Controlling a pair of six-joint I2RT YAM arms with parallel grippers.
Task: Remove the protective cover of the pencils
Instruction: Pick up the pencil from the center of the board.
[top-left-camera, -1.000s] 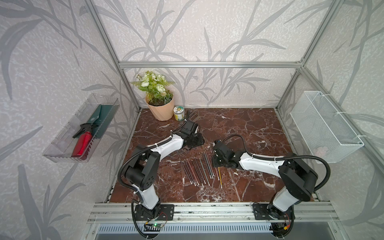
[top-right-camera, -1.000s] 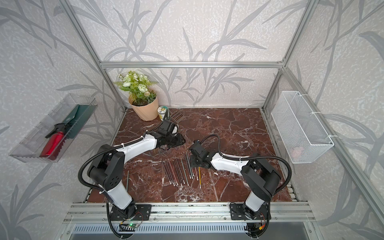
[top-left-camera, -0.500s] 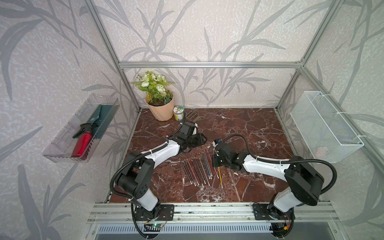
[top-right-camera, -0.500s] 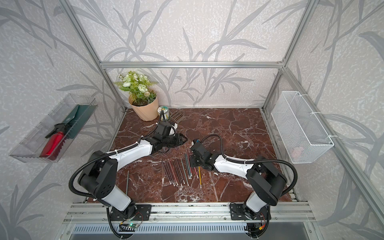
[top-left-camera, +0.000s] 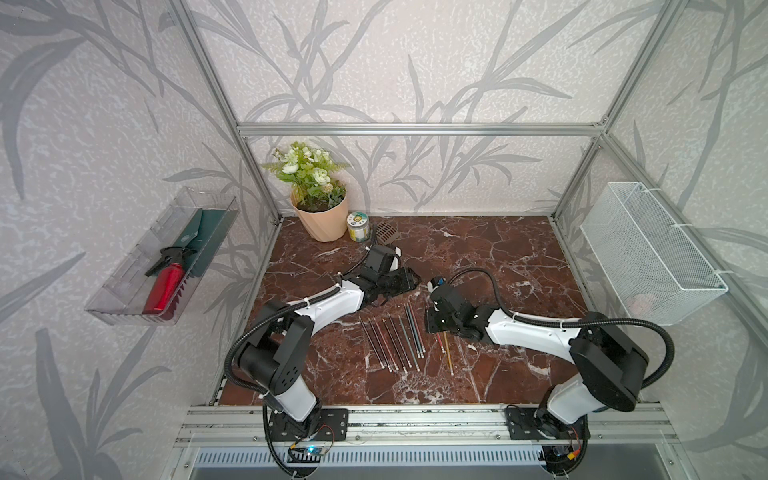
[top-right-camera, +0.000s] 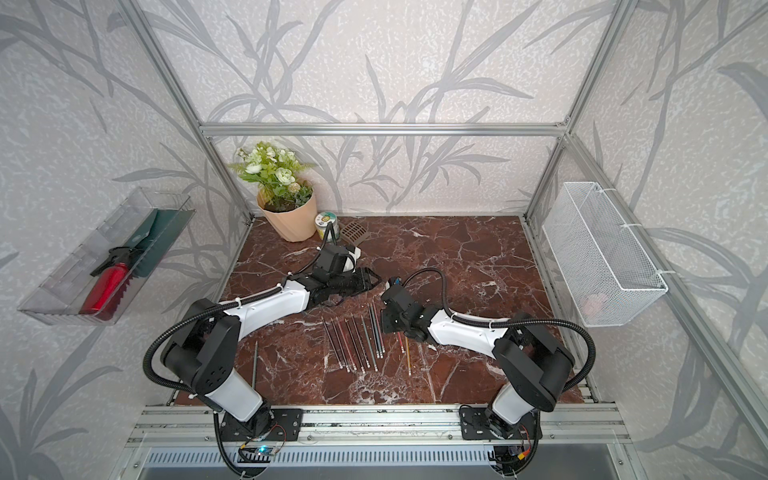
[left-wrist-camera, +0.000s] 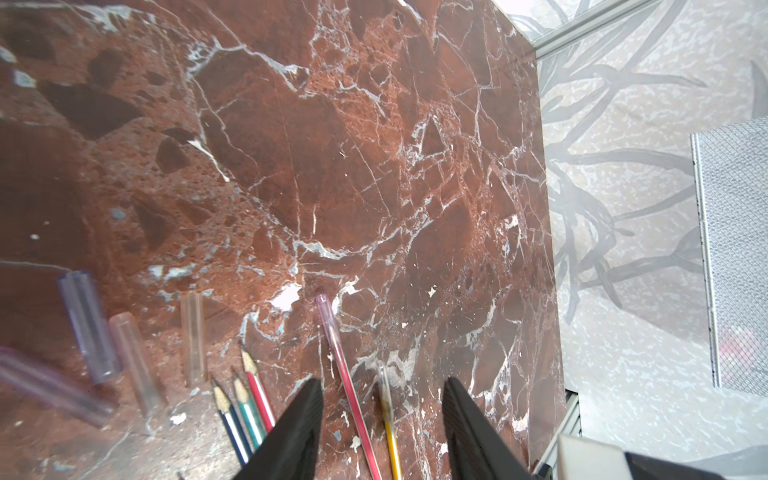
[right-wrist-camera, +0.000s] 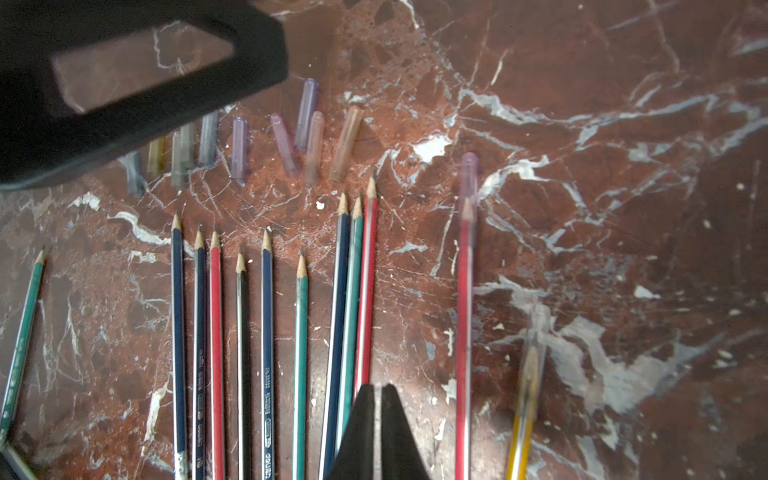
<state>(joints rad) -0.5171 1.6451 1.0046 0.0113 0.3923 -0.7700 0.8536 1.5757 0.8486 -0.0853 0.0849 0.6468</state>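
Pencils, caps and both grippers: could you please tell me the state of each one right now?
Row of pencils: uncapped, lying flat, tips bare.
Red pencil: capped, lying flat.
Yellow pencil: capped, lying flat.
Loose caps: off, lying beyond the pencil tips.
Left gripper: open, empty.
Right gripper: shut, empty.

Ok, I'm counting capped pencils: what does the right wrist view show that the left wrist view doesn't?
Only right wrist: six more bare-tipped pencils and a stray green pencil. Only left wrist: the white wire-mesh basket. Both: the red pencil under a clear pinkish cap, the capped yellow pencil, a bare blue-green-red trio, and loose clear plastic caps.
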